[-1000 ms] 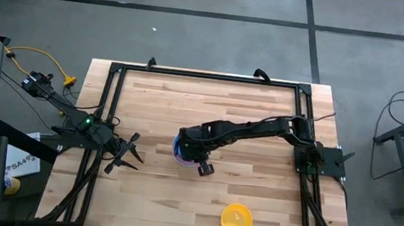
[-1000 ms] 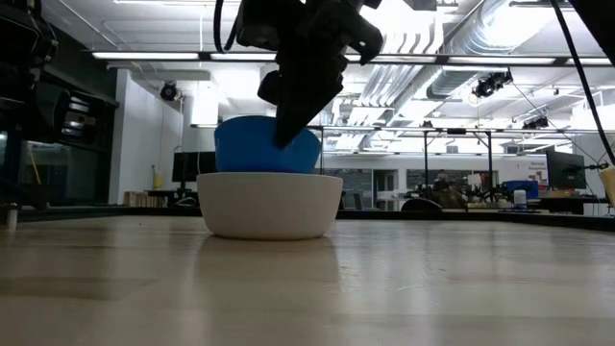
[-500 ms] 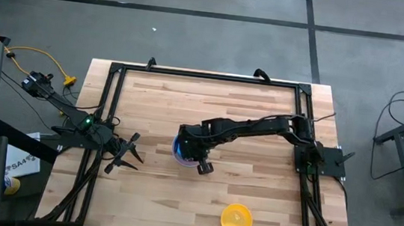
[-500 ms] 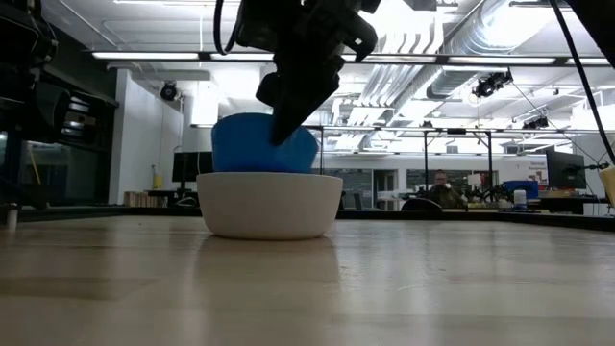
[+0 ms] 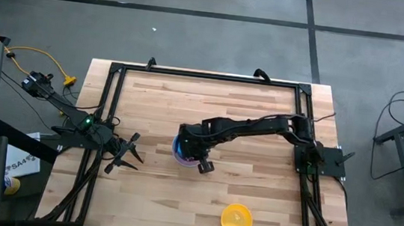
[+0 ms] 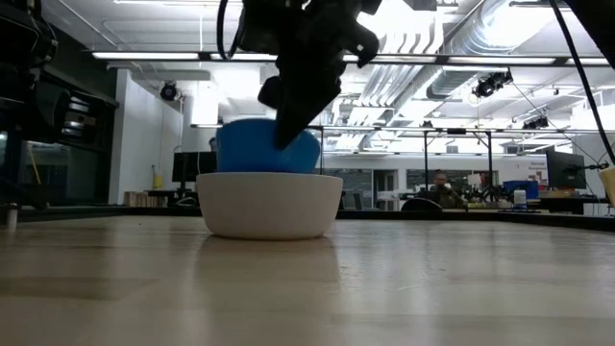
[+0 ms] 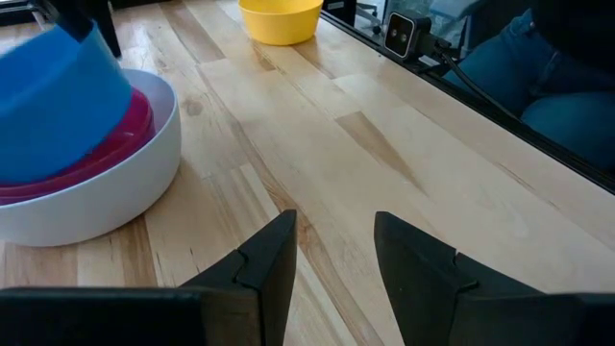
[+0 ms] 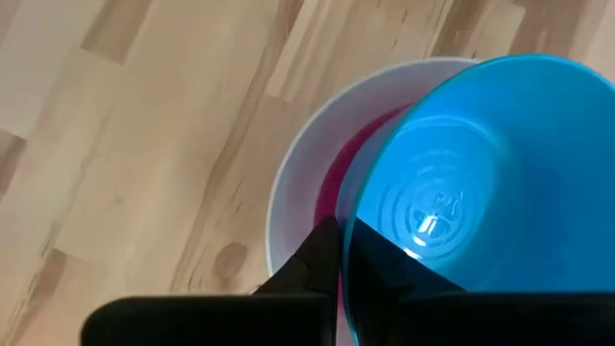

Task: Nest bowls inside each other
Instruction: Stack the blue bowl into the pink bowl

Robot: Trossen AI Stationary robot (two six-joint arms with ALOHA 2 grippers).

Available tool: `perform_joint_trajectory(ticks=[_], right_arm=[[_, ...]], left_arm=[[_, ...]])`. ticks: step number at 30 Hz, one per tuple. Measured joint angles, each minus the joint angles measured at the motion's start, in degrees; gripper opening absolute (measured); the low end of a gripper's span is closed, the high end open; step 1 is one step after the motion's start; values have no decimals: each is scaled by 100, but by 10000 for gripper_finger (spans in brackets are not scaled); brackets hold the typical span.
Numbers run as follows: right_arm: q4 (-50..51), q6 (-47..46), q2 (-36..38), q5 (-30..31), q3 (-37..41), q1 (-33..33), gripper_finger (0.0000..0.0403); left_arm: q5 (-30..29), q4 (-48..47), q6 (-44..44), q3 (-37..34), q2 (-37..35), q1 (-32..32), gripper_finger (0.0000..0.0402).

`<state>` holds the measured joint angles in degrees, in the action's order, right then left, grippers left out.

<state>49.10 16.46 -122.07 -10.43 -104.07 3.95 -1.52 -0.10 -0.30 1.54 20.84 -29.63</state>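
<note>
A white bowl (image 6: 269,204) stands on the table's middle with a red-pink bowl (image 7: 115,144) nested in it. A blue bowl (image 8: 480,183) hangs tilted over them, its bottom sunk below the white rim, and my right gripper (image 8: 346,255) is shut on it from above. A yellow bowl (image 5: 236,219) sits alone near the table's front edge. My left gripper (image 7: 332,255) waits open at the table's left side (image 5: 124,154), pointing toward the bowls and touching nothing. My right gripper pinches the blue bowl's rim (image 8: 352,226), one finger inside the bowl and one outside its wall. The fingers (image 6: 293,120) slant down from above. The bowl hangs tilted, its lower part inside the white bowl; whether it touches the red-pink one I cannot tell.
A black metal frame (image 5: 206,76) runs around the tabletop's edges. Bare wood (image 5: 254,186) lies between the stack and the yellow bowl. A person sits beyond the table's edge (image 7: 557,77).
</note>
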Motion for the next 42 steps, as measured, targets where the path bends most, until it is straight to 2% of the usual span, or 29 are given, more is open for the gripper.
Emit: perform_joint_trajectory(ticks=[8,20,27,34,42], right_arm=[[45,45,-162,36,11,-53,4],[43,307,-240,910,9,-63,4],[74,358,-240,968,9,-20,18],[124,445,-238,1345,9,-3,24],[126,484,-235,1355,9,9,28]], left_arm=[[2,0,0,0,0,0,141],[2,0,0,0,1,-2,141],[2,0,-1,0,1,1,141],[0,0,0,0,0,-2,141],[2,0,0,0,1,-1,141]])
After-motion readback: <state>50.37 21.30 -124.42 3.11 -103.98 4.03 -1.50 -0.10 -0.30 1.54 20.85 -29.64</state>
